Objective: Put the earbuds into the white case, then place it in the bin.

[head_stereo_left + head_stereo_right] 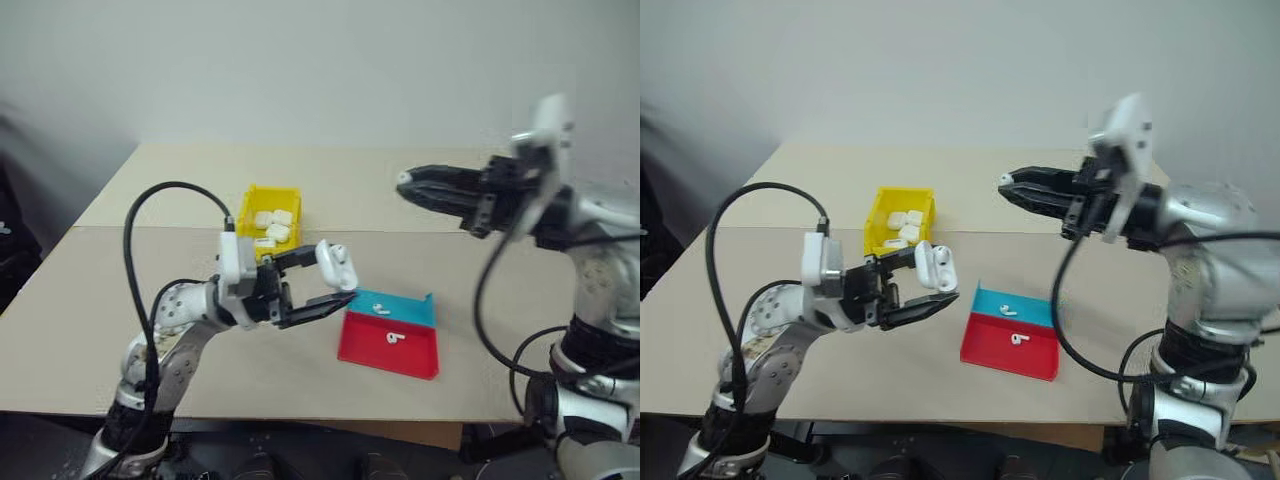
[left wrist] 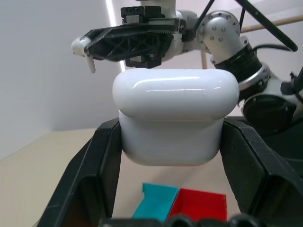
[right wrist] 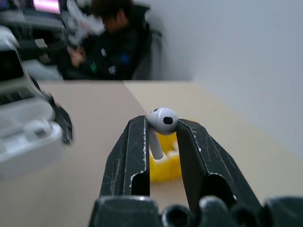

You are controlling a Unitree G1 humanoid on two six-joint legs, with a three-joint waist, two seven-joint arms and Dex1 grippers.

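The white case (image 1: 338, 262) is held in the left pincer (image 1: 335, 280), clamped between its two fingers with the lid open, above the bench (image 1: 120, 300). One earbud (image 3: 160, 124) is pinched at the tip of the right pincer (image 1: 405, 185), its stem pointing down. From the right pincer the case lies lower and toward the robot's left, well apart. Two more earbuds (image 1: 385, 322) lie in the red-and-teal tray (image 1: 415, 362), below and between the pincers. The yellow bin (image 1: 252, 205) stands just behind the left pincer, the nearer one to it.
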